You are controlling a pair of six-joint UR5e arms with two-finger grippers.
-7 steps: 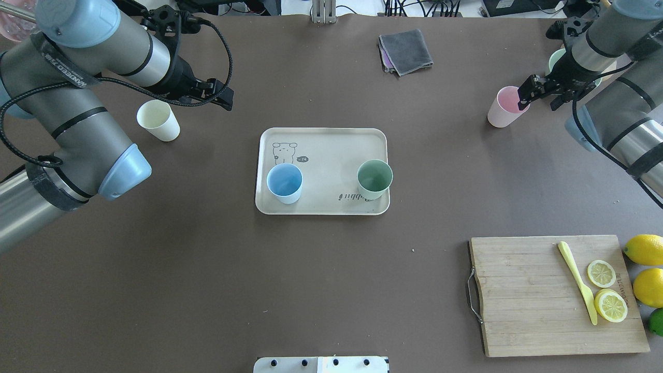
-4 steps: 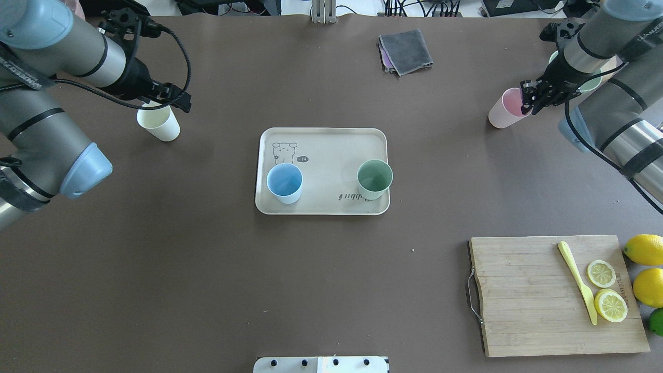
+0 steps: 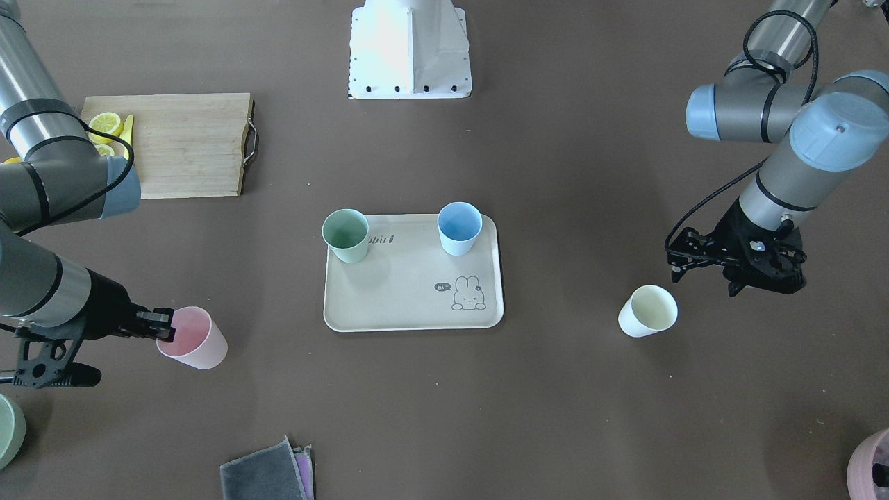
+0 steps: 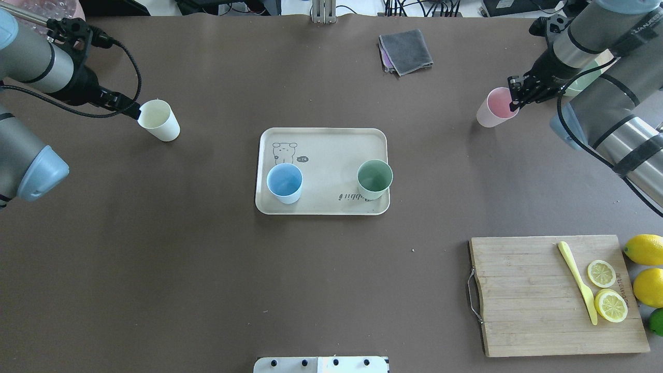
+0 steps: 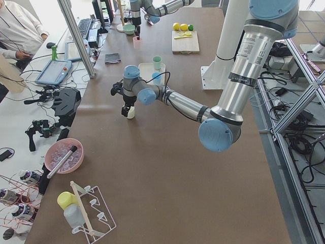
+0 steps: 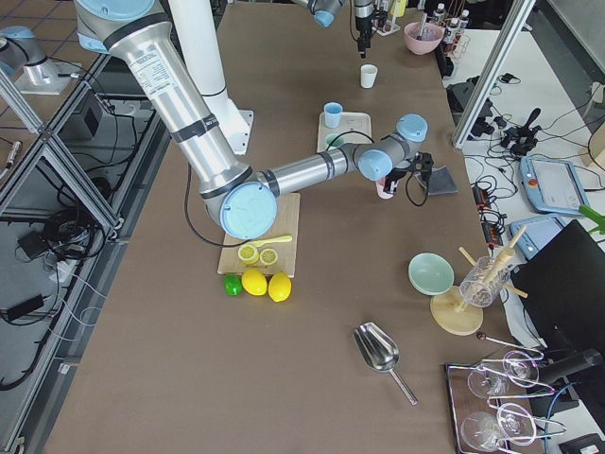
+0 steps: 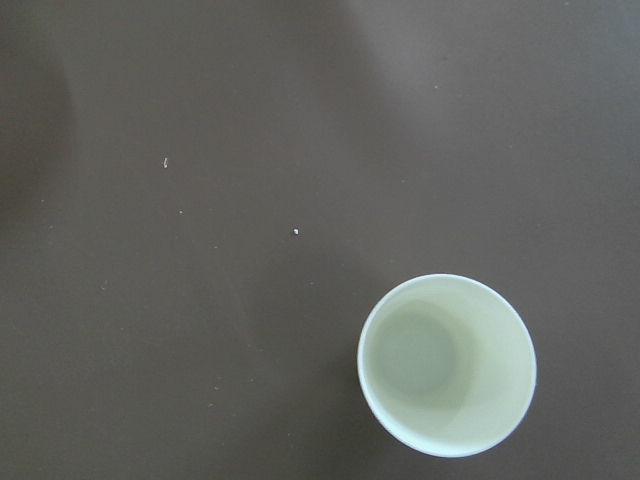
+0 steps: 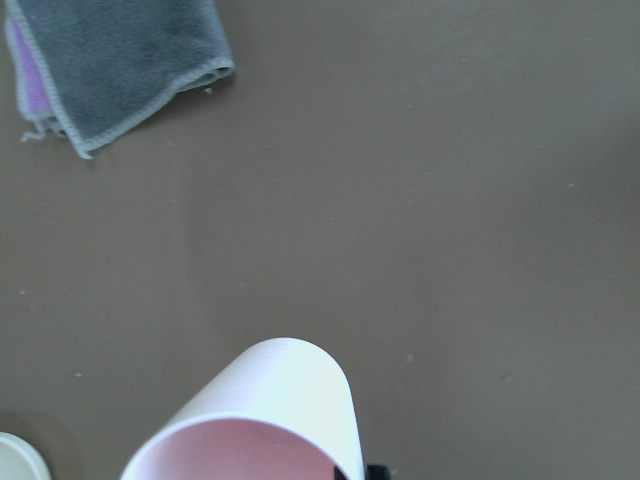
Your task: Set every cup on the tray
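The beige tray (image 4: 331, 153) (image 3: 403, 298) lies mid-table and holds the light blue cup (image 4: 284, 183) (image 3: 459, 228) and the mint green cup (image 4: 374, 178) (image 3: 346, 235). The cream cup (image 4: 158, 119) (image 3: 648, 310) (image 7: 447, 365) stands on the table left of the tray. My left gripper (image 4: 129, 106) (image 3: 701, 278) hovers open just beside its outer rim, not around it. The pink cup (image 4: 494, 107) (image 3: 192, 337) (image 8: 255, 420) is right of the tray, upright. My right gripper (image 4: 515, 95) (image 3: 161, 324) is shut on its rim.
A folded grey cloth (image 4: 405, 51) (image 8: 110, 60) lies at the far side. A wooden cutting board (image 4: 554, 295) with lemon slices and a yellow knife is near right, whole lemons beside it. A sage-green dish (image 3: 7, 430) sits behind the right arm, a pinkish container (image 3: 871, 465) at the left end.
My left arm swung left, carrying its gripper from the cream cup's tray side to its outer side. My right gripper closed on the pink cup's rim; the cup shifted toward the tray.
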